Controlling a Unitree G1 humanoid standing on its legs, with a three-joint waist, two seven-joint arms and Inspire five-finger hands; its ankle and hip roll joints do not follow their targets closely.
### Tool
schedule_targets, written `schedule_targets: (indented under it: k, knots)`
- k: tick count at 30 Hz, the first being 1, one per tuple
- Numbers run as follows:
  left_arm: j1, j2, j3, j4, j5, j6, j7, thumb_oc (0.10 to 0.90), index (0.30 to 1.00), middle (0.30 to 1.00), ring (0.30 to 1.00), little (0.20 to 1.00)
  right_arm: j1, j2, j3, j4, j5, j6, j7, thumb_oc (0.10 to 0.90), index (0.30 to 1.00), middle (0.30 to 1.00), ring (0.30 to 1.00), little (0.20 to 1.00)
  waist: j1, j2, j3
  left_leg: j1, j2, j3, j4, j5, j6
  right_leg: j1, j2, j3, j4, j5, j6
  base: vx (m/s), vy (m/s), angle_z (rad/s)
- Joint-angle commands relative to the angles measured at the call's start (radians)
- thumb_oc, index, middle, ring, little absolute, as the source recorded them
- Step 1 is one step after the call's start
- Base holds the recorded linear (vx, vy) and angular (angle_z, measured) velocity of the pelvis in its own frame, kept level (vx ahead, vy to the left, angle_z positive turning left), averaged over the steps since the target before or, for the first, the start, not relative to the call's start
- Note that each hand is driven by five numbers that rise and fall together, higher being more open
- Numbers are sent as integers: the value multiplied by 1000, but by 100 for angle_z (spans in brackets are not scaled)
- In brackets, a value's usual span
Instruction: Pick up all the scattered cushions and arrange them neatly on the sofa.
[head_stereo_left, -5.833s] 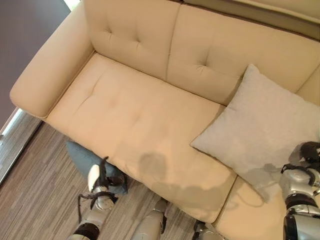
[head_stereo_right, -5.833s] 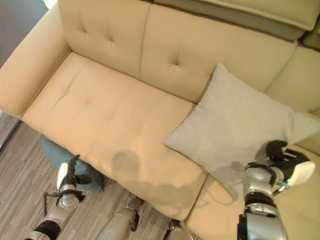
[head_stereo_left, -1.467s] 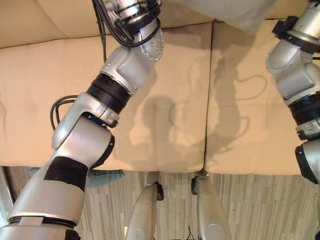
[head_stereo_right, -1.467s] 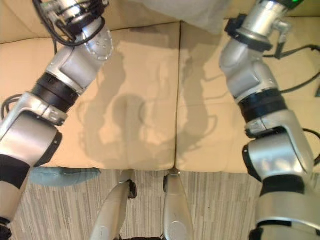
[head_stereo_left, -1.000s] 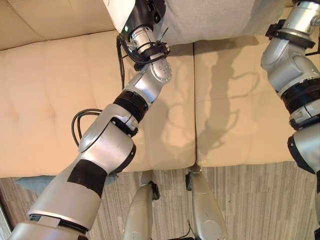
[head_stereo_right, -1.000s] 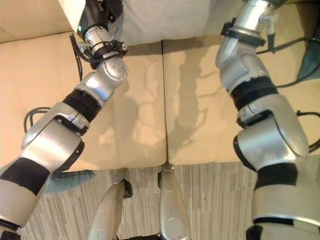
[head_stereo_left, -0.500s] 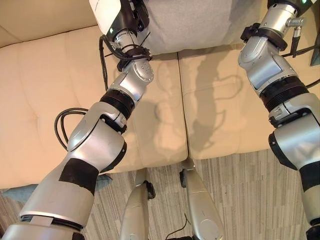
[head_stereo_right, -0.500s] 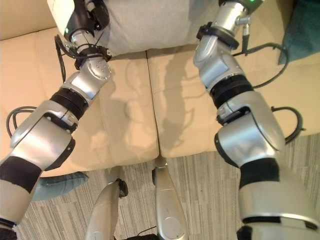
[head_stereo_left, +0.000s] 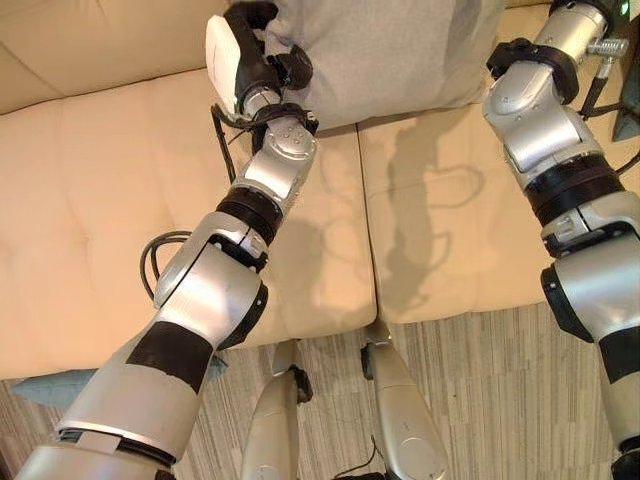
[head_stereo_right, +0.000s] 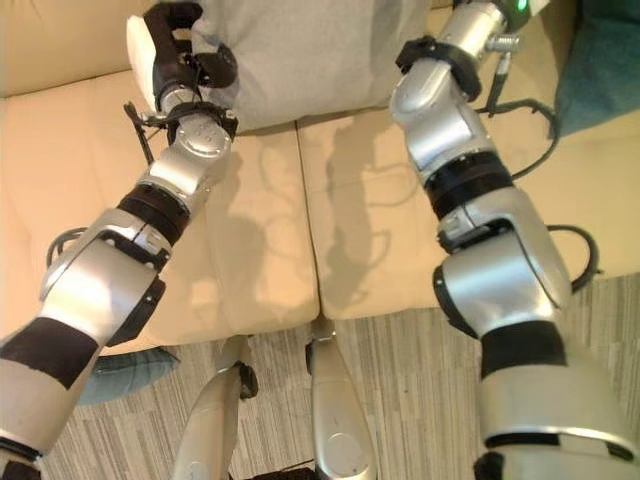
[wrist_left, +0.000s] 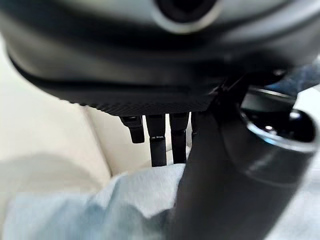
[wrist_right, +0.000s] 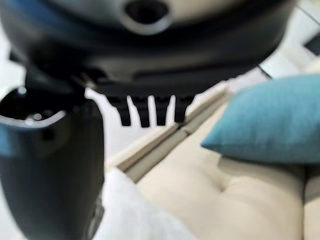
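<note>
Both arms reach forward over the sofa seat, one to each side of the grey cushion, which would suit a two-handed carry so that the soft, wide thing does not fold or swing. The cushion sits at the back of the sofa, above the seam between the two seat pads, its lower edge hanging just over the seat and casting a shadow there. The left hand is at the cushion's left edge with fingers and thumb opening at the fabric; its wrist view shows pale cloth bunched past the fingers. The right hand is beyond the cushion's right edge; its fingers are spread open, not gripping. The cushion's long axis seems to run along the sofa's length, face toward the camera, though its top is cut off. A teal cushion lies on the sofa well to the right, and another on the floor under the sofa's front edge, left.
</note>
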Motion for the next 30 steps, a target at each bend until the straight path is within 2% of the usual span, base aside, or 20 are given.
schedule_targets:
  k: [1,2,4,5,7,9,10,11,12,13,15,17,20,22,23,24,25,27,29,30]
  knots:
    - [147,64,56,-410,-46,-199,26,800,900,900,900,900,156,-152,-149,-166,12,-52,-30,800,900,900,900,900,48,16,-80,50,49,-9,0,-144,-90,22,-6,-38,-1,-162,32,30,-44,11]
    - [233,84,75,-546,-47,-218,27,800,900,900,900,900,262,-177,-224,-232,3,-56,-25,800,900,900,900,900,54,21,-81,58,47,-13,0,-146,-87,31,-7,-40,0,-167,30,32,-29,9]
    - [349,93,90,-707,-24,-214,25,800,900,900,900,900,428,-197,-343,-313,-15,-60,-16,800,900,900,900,900,67,21,-90,70,44,-16,0,-151,-81,45,-7,-40,2,-177,27,19,-22,6]
    - [357,92,87,-714,-22,-210,26,800,900,900,900,900,440,-195,-351,-321,-17,-58,-16,800,900,900,900,900,69,18,-93,68,43,-17,0,-145,-81,43,-7,-40,1,-171,27,8,-14,8]
    - [455,115,123,-818,-7,-204,1,800,900,900,900,900,575,-195,-451,-362,-14,-80,11,800,900,900,900,900,77,18,-104,77,42,-18,0,-147,-77,51,-7,-41,3,-176,24,27,-27,12]
    - [616,135,178,-938,3,-203,-42,800,900,900,900,900,769,-147,-569,-411,-9,-123,44,800,900,900,900,900,86,15,-113,96,44,-22,0,-156,-76,71,-4,-44,11,-194,18,26,-47,9]
    - [622,136,176,-943,4,-201,-42,800,900,900,900,900,779,-145,-575,-417,-10,-122,44,800,900,900,900,900,87,13,-116,94,43,-22,0,-150,-75,69,-5,-44,9,-188,18,0,0,0]
    - [704,145,202,-1017,-18,-224,-66,800,900,900,900,900,854,-108,-608,-444,-13,-133,61,800,900,900,900,900,91,12,-123,101,44,-23,0,-153,-75,81,-4,-45,8,-193,17,63,-16,3]
    - [887,147,245,-1132,-43,-245,-126,800,900,900,900,900,995,-36,-657,-500,-41,-155,94,800,900,900,900,900,95,14,-137,121,46,-25,0,-167,-71,102,-1,-46,8,-204,15,66,-16,4]
    - [898,148,244,-1140,-43,-242,-127,800,900,900,900,900,1008,-31,-661,-509,-44,-153,95,800,900,900,900,900,96,12,-143,118,45,-25,0,-162,-71,101,-1,-46,6,-199,15,69,-11,2]
    - [1064,144,256,-1208,-24,-239,-177,800,900,900,900,900,1145,47,-688,-550,-80,-179,138,800,900,900,900,900,100,9,-159,137,50,-26,0,-170,-69,124,1,-49,8,-211,11,55,-16,0]
    - [1244,131,255,-1206,-26,-235,-231,800,900,900,900,900,1297,124,-714,-613,-120,-202,173,800,900,900,900,900,104,0,-181,162,54,-29,0,-173,-65,152,3,-52,14,-218,8,92,-26,5]
    - [1450,133,248,-1098,17,-204,-282,800,900,900,900,900,1426,172,-751,-616,-125,-244,216,800,900,900,900,900,110,-10,-211,240,68,-40,11,-193,-61,237,12,-63,40,-257,5,90,-42,11]
    - [1487,131,243,-1070,-7,-212,-297,800,900,900,900,900,1443,173,-757,-618,-121,-248,217,800,900,900,900,900,113,-10,-218,260,71,-43,14,-195,-60,257,13,-71,47,-269,4,36,-39,14]
    - [1550,121,221,-997,-78,-202,-338,800,900,900,900,900,1464,175,-759,-611,-114,-246,225,800,900,900,900,900,120,-7,-234,290,78,-53,24,-196,-59,286,19,-82,73,-292,-1,8,-37,26]
    - [1549,121,221,-996,-78,-203,-339,800,900,900,900,900,1464,175,-759,-611,-114,-246,225,800,900,900,900,900,119,-7,-236,286,77,-54,24,-193,-59,284,19,-83,71,-289,-1,-43,-51,37]
    - [1592,126,203,-937,-41,-169,-352,800,900,900,900,900,1468,176,-741,-603,-124,-243,240,800,900,900,900,900,130,-5,-250,309,88,-65,38,-195,-58,302,25,-96,117,-316,-9,-55,-46,28]
    - [1625,126,188,-866,0,-150,-369,800,900,900,900,900,1465,170,-718,-576,-134,-237,244,800,900,900,900,900,147,-8,-267,330,97,-84,47,-188,-61,341,32,-114,131,-342,-19,-69,-94,17]
    - [1655,128,183,-815,74,-132,-380,800,900,900,900,900,1479,169,-704,-567,-145,-238,258,800,900,900,900,900,168,-16,-298,346,109,-101,27,-166,-73,386,43,-137,105,-352,-27,-44,-133,28]
    - [1664,118,183,-787,97,-126,-374,800,900,900,900,900,1482,172,-700,-551,-145,-242,255,800,900,900,900,900,181,-16,-306,331,118,-116,38,-111,-90,406,47,-151,88,-348,-29,-43,-88,38]
